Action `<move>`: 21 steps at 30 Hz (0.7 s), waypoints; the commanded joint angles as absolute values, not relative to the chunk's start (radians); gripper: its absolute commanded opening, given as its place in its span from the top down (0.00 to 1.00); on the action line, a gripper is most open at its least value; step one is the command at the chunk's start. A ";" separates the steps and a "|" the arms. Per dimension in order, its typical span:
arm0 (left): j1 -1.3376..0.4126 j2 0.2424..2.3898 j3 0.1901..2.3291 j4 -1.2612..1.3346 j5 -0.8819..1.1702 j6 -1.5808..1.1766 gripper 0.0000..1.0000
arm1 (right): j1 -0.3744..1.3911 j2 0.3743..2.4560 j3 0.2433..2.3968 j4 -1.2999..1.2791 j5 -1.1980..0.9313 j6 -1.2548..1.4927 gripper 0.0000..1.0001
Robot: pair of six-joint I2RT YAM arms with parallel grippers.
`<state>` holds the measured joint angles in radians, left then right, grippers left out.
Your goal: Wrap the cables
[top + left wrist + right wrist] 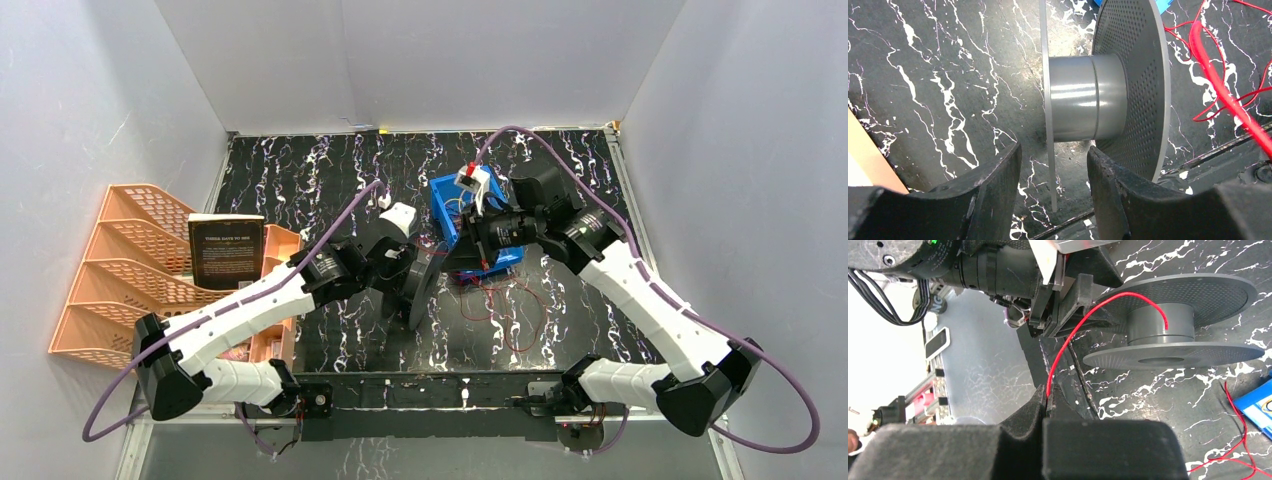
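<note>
A grey spool [420,290] stands on edge on the marble table, and its hub [1083,97] is bare. My left gripper [1053,150] is open, its fingers either side of the spool's thin flange [1047,90] without touching it. The right gripper [1048,394] is shut on a red cable [1083,320]. That cable arcs up from the fingertips to a free end in the air beside the spool. More thin red cables [510,315] lie in loose loops on the table right of the spool, also seen as a red cable tangle [1218,85] in the left wrist view.
A blue bin [442,205] sits just behind the two grippers. Orange mesh trays [130,270] and a dark book [226,250] stand at the left. A metal rail [430,385] runs along the near edge between the arm bases.
</note>
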<state>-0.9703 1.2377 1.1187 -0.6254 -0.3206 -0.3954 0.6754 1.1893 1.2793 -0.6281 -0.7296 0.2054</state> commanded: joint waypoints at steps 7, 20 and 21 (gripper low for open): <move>-0.967 1.157 1.152 -0.619 -0.308 -0.316 0.37 | 0.680 1.080 1.256 -0.565 -0.619 0.335 1.00; -0.967 0.904 1.153 -0.503 0.053 -0.127 0.20 | 0.678 1.021 1.232 -0.510 -0.780 0.494 1.00; -0.967 0.892 1.154 -0.500 0.082 -0.114 0.19 | 0.678 1.019 1.231 -0.512 -0.805 0.497 1.00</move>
<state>-0.9699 0.9497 1.1221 -0.5514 -0.1024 -0.1967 0.6762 1.0393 1.2388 -0.5644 -0.6926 0.4442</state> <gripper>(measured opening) 0.791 0.021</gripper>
